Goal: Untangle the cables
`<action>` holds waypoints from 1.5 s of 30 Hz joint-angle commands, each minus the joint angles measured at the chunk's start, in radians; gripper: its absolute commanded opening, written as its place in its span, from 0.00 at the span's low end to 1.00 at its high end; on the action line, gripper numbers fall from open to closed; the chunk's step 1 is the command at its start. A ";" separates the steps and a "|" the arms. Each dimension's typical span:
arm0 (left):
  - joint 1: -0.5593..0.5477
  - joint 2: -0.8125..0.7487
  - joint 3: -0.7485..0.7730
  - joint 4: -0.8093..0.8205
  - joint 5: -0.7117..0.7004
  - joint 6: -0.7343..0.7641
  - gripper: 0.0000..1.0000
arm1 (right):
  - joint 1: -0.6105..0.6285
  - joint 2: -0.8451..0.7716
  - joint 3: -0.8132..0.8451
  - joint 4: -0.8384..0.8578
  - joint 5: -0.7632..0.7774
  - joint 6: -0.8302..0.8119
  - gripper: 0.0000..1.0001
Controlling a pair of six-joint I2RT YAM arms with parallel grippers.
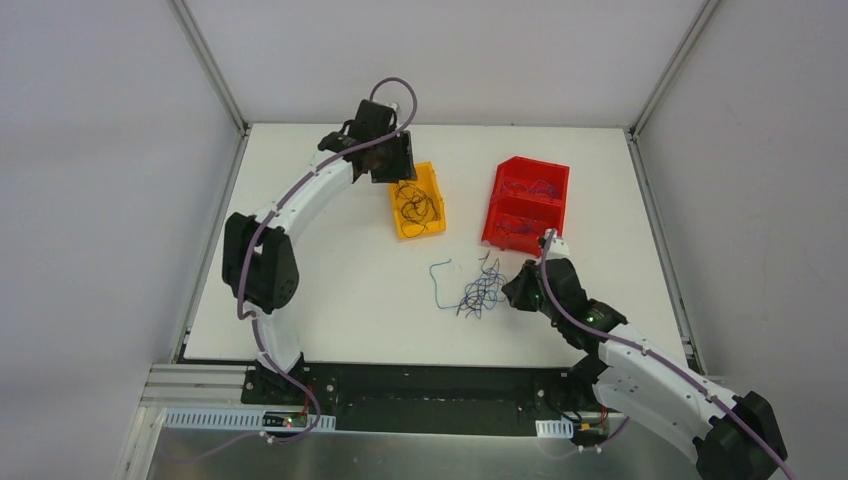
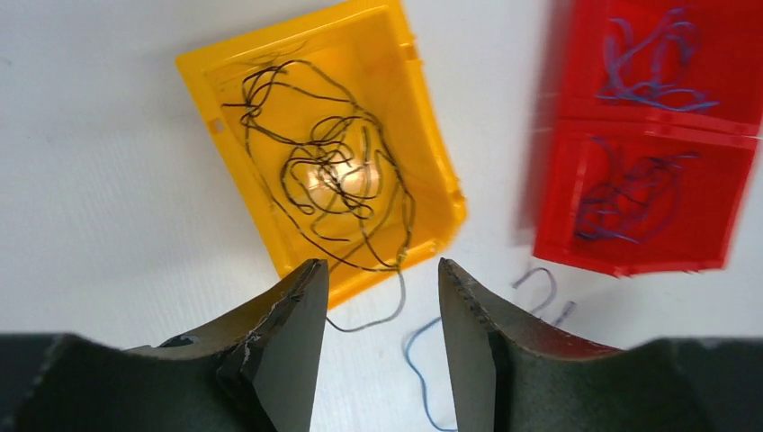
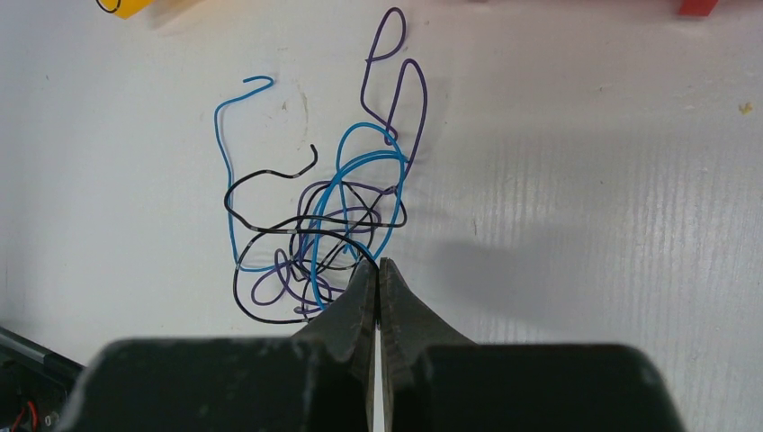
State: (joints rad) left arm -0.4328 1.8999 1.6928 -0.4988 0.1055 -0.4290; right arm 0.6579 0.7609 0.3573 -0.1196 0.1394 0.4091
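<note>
hovering over yellow bin [image 2: 225,81]: left hand [image 2: 380,270] released, empty | right hand [image 3: 378,263] clenched at edge of cables [image 1: 481,293]

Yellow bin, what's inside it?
A loose tangle of black cables lies in the yellow bin, one strand trailing over its rim. A finger of the left gripper hides the near corner.

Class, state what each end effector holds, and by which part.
Left end effector: open, holding nothing. Right end effector: shut, seemingly pinching the cable tangle at its near edge.
</note>
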 commanded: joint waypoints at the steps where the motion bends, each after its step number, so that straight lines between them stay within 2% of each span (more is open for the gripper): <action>1: -0.014 -0.166 0.008 0.003 0.078 0.014 0.52 | -0.002 0.004 0.039 0.029 -0.015 -0.007 0.00; 6: -0.031 -0.310 -0.091 0.003 0.073 0.020 0.70 | -0.001 0.007 0.041 0.038 -0.031 -0.008 0.00; 7: -0.033 -0.341 -0.117 0.005 0.070 0.017 0.76 | -0.001 0.010 0.044 0.040 -0.034 -0.008 0.00; 9: -0.037 -0.402 -0.183 0.010 0.062 0.005 0.96 | -0.001 0.016 0.054 0.043 -0.038 -0.007 0.00; 10: -0.042 -0.430 -0.216 0.014 0.057 -0.002 0.99 | -0.001 0.019 0.058 0.043 -0.040 -0.007 0.00; 25: -0.122 -0.908 -0.760 0.154 0.020 -0.093 0.99 | -0.001 0.021 0.128 0.008 -0.057 0.006 0.00; 38: -0.123 -1.209 -0.896 0.100 0.026 -0.145 0.99 | 0.000 -0.045 0.164 -0.043 -0.079 0.059 0.00; 45: -0.123 -1.129 -0.829 0.101 0.044 -0.129 0.99 | 0.000 -0.089 0.205 -0.119 -0.068 0.046 0.00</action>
State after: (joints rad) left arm -0.5503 0.7109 0.8104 -0.4057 0.1463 -0.5552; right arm 0.6579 0.7090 0.5034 -0.1925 0.0704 0.4541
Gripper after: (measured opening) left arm 0.990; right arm 0.009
